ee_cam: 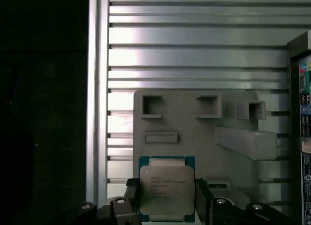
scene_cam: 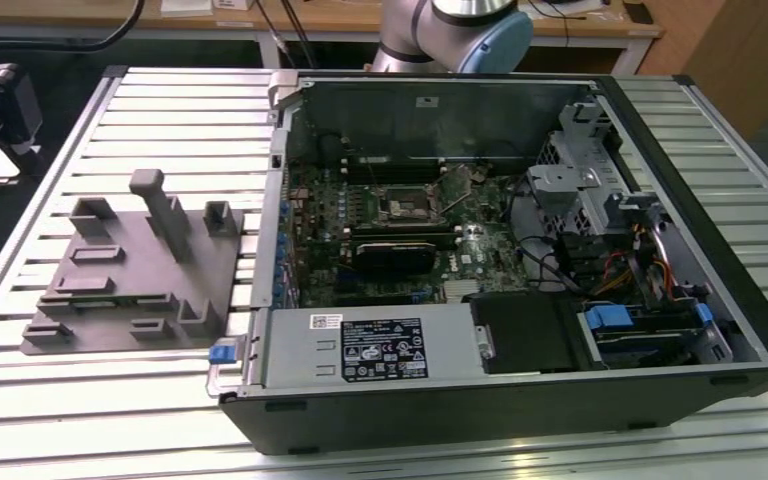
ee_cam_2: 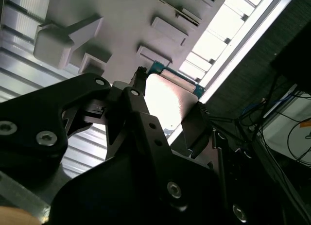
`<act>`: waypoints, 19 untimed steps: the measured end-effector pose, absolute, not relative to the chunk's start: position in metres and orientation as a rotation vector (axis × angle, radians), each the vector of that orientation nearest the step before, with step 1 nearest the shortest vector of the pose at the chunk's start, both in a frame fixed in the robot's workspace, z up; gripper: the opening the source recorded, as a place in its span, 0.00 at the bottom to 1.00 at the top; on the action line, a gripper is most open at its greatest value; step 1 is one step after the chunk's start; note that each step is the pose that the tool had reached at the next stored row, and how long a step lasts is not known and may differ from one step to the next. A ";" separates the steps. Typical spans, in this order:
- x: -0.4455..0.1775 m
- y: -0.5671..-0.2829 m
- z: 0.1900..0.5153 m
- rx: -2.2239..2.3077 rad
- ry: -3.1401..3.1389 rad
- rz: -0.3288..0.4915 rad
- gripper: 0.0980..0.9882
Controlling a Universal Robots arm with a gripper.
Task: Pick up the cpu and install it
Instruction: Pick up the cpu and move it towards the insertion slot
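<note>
In the first wrist view the cpu [ee_cam: 166, 188], a flat square chip with a pale metal top and a green rim, sits between two black fingers [ee_cam: 131, 196] of my gripper [ee_cam: 166, 198], which is shut on its edges. It hangs well above the grey fixture block [ee_cam: 194, 132]. The second wrist view shows the same cpu [ee_cam_2: 165, 103] glaring bright in the gripper [ee_cam_2: 169, 91], with the fixture [ee_cam_2: 121, 21] beyond it. In the exterior view the motherboard's square socket [scene_cam: 404, 205] lies inside the open computer case [scene_cam: 704, 330], and the fixture [scene_cam: 131, 270] rests on the exterior view's left.
The slatted metal table [scene_cam: 157, 110] carries the fixture and the case. Inside the case are a power supply [scene_cam: 371, 350], drive bays [scene_cam: 624, 320] and cables. The arm's base [scene_cam: 458, 35] stands behind the case. A case edge [ee_cam: 303, 89] borders the first wrist view.
</note>
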State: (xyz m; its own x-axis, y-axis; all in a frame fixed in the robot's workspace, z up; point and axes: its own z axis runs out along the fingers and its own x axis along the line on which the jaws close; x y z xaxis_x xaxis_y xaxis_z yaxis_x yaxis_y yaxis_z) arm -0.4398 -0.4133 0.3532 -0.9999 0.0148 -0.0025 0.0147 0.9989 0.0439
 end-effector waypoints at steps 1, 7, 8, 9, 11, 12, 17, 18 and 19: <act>-0.440 -0.413 0.355 0.023 3.138 0.069 0.50; -0.440 -0.413 0.364 0.023 3.138 0.069 0.50; -0.440 -0.413 0.366 0.023 3.138 0.069 0.50; -0.440 -0.413 0.367 0.023 3.138 0.069 0.50; -0.440 -0.413 0.369 0.023 3.138 0.069 0.50; -0.440 -0.413 0.370 0.023 3.138 0.069 0.50; -0.440 -0.413 0.377 0.023 3.138 0.069 0.50; -0.440 -0.413 0.378 0.023 3.138 0.069 0.50; -0.440 -0.413 0.379 0.023 3.138 0.069 0.50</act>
